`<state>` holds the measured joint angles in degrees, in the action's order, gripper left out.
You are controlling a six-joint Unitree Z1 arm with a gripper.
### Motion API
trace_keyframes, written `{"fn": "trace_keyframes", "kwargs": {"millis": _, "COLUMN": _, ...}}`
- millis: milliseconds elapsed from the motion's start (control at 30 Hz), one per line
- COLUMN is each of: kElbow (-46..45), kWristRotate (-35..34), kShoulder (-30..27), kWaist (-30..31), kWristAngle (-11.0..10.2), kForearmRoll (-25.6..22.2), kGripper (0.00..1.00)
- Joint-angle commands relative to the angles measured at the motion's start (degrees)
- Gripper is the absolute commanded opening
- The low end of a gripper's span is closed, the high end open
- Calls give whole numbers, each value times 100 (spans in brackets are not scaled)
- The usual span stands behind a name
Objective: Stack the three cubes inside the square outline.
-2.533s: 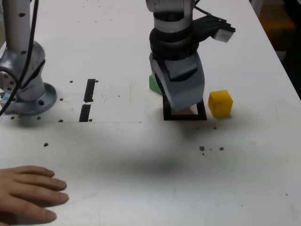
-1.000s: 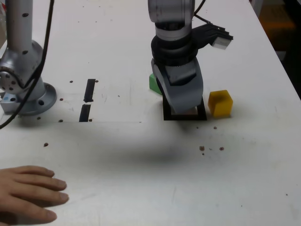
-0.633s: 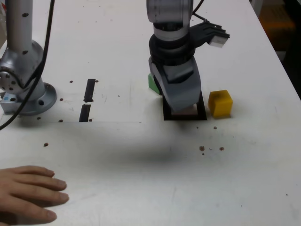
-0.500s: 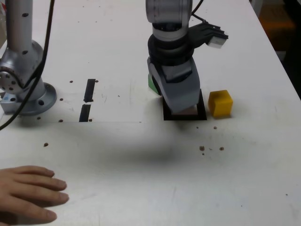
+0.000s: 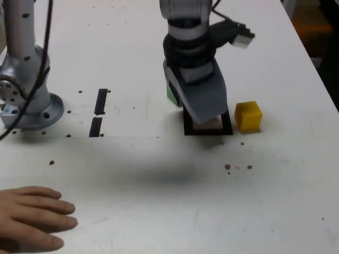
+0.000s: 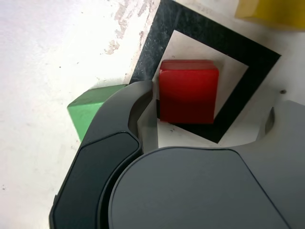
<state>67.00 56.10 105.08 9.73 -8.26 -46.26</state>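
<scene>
My gripper [image 6: 209,114] hangs low over the square outline [image 6: 249,78], jaws spread wide and holding nothing. The red cube [image 6: 188,90] sits between them inside the outline, on the white middle, with a gap showing on each side; whether either jaw brushes it I cannot tell. In the exterior view my grey jaw housing [image 5: 204,98] covers most of the outline [image 5: 228,128], and only a pale reddish sliver of the cube [image 5: 207,124] peeks out under it.

Just beside one jaw, outside the tape, lies the green cube [image 6: 88,110]; my own shell hides most of it, and in the exterior view only a green edge [image 5: 170,94] shows behind the gripper. Beyond the other side of the outline, a little apart from it, stands the yellow cube [image 5: 248,116], in the clear; in the wrist view only its corner [image 6: 274,10] shows.

The cubes are smooth, plain blocks with soft edges. The tape is matte black and slightly grainy. The table [image 5: 159,174] is white, scuffed and dotted with small dark specks.

Farther off on the exterior view's left lie two short tape strips [image 5: 98,111], then my metal base [image 5: 26,100]. A person's hand [image 5: 32,217] rests flat at the near edge, well away from me.
</scene>
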Motion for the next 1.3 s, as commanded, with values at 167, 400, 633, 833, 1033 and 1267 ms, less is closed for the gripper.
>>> {"fn": "trace_keyframes", "kwargs": {"millis": 167, "kElbow": 310, "kWristRotate": -242, "kShoulder": -607, "kWaist": -86, "kWristAngle": -146, "kForearmRoll": -536, "kGripper": 87}}
{"fn": "trace_keyframes", "kwargs": {"millis": 400, "kElbow": 364, "kWristRotate": -697, "kShoulder": -958, "kWaist": -411, "kWristAngle": -358, "kForearmRoll": -1066, "kGripper": 93}}
{"fn": "trace_keyframes", "kwargs": {"millis": 633, "kElbow": 267, "kWristRotate": -1119, "kShoulder": -932, "kWaist": -511, "kWristAngle": -575, "kForearmRoll": -1123, "kGripper": 98}}
{"fn": "trace_keyframes", "kwargs": {"millis": 833, "kElbow": 119, "kWristRotate": -1292, "kShoulder": -816, "kWaist": -528, "kWristAngle": -589, "kForearmRoll": -1033, "kGripper": 98}}
{"fn": "trace_keyframes", "kwargs": {"millis": 1033, "kElbow": 14, "kWristRotate": -1465, "kShoulder": -733, "kWaist": -641, "kWristAngle": -751, "kForearmRoll": -1114, "kGripper": 97}}
{"fn": "trace_keyframes", "kwargs": {"millis": 1267, "kElbow": -299, "kWristRotate": -1820, "kShoulder": -699, "kWaist": -775, "kWristAngle": -898, "kForearmRoll": -993, "kGripper": 97}}
